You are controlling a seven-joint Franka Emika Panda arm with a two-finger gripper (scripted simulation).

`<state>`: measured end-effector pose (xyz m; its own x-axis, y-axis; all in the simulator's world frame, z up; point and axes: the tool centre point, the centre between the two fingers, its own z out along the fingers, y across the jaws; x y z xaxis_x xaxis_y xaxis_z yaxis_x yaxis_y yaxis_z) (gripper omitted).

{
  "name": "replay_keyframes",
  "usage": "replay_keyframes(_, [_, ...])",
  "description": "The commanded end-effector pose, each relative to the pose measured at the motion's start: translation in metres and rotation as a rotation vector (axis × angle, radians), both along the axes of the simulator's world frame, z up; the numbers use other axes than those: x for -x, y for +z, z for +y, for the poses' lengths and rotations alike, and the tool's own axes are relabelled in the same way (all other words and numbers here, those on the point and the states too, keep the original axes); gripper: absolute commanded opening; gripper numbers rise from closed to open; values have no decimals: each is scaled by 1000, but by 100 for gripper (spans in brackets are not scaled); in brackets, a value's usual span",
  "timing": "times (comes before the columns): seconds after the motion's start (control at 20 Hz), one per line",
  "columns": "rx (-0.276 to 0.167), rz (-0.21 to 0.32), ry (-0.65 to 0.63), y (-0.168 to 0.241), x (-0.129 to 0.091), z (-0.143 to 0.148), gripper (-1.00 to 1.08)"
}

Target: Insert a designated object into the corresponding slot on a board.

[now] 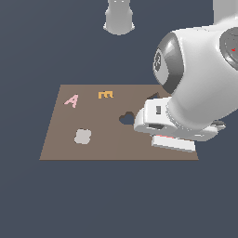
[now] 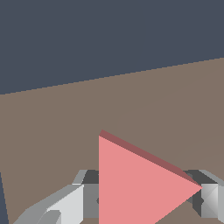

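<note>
Hand (image 2: 144,197) low over the board (image 1: 93,148), fingers (image 2: 65,205) either side of the red triangle (image 2: 135,183) lying flat, clamped or not I cannot tell; triangle slot (image 1: 152,96) at 12 o'clock unfilled, so insertion remains.
</note>
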<state>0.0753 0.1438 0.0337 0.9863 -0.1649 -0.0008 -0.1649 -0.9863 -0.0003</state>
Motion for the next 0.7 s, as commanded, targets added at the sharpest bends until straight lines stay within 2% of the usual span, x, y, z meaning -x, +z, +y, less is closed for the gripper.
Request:
replay_keyframes(0.0, [0, -1, -71, 1, 4, -6, -100])
replay_keyframes(0.65, [-1, -2, -592, 3, 45, -36, -100])
